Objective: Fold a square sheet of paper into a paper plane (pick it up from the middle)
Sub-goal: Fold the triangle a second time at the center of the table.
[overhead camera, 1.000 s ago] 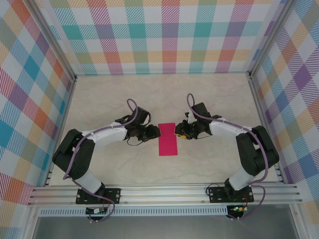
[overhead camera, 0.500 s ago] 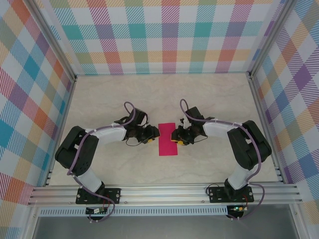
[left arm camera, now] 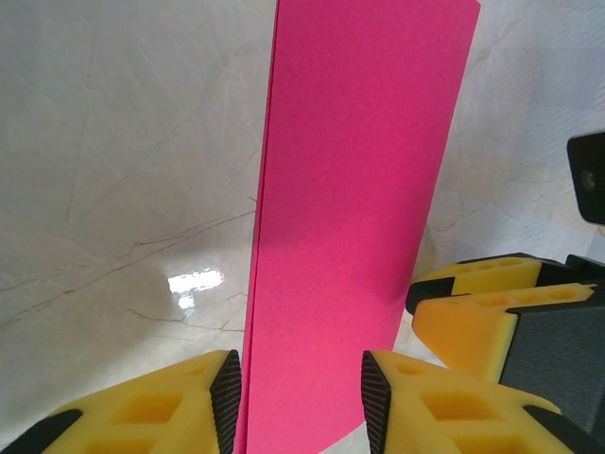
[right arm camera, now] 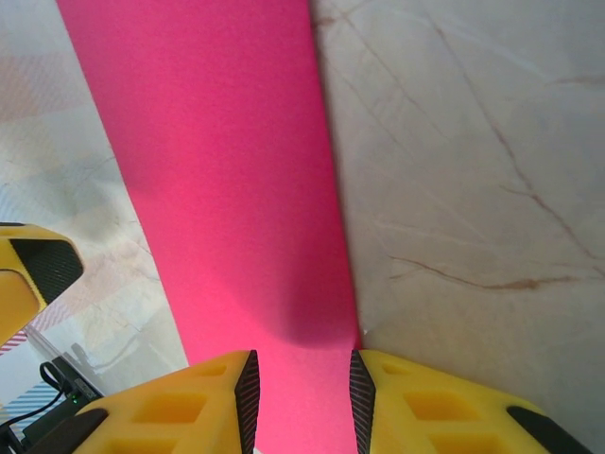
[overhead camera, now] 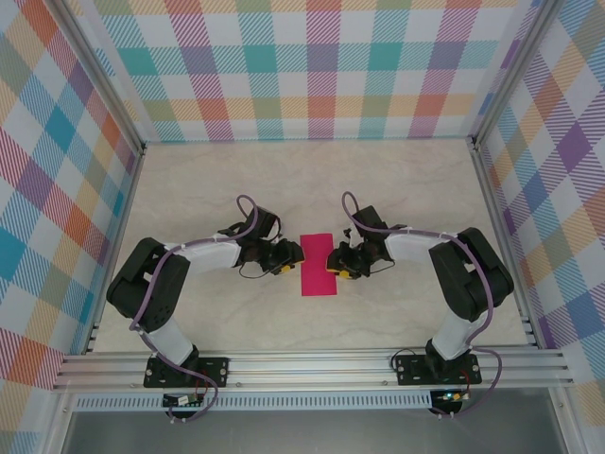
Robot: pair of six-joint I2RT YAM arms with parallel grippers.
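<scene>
The square sheet of paper is magenta-pink and lies flat on the marble table as a narrow long rectangle with a doubled left edge. It has no paper plane shape. My left gripper is low at the paper's left edge, open, with the strip lying in the gap between its fingertips. My right gripper is at the paper's right edge, also open, its black pads straddling the strip's end. The right gripper's yellow fingers show across the paper in the left wrist view.
The marble tabletop stretches wide behind and beside the paper. Checked walls close off the back and sides, and an aluminium rail with both arm bases runs along the near edge.
My right gripper has moved lower at the paper's right edge. The left gripper has stayed at the left edge. The paper has not moved.
</scene>
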